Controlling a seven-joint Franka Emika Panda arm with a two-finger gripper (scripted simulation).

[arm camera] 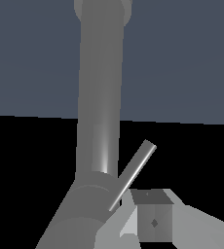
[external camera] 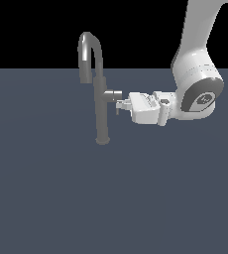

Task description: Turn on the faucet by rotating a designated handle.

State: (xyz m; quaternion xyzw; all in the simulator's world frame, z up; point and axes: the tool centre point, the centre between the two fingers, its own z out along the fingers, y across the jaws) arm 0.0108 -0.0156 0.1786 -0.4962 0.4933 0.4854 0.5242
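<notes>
The handle [arm camera: 132,175], a thin grey rod, sticks out slanted from a stubby cylinder [external camera: 112,94] on the side of the faucet [external camera: 100,106], which stands upright on the dark surface [external camera: 61,198] toward the exterior view's left. The gripper [external camera: 119,105] reaches in level from the exterior view's right. In the wrist view one finger [arm camera: 153,219] sits just beside the rod, touching or nearly so. Whether the fingers are apart or together I cannot tell. The step in hand looks like making contact with the lever; next the finger should press against the rod and sweep it around the cylinder's axis without slipping off the tip.
</notes>
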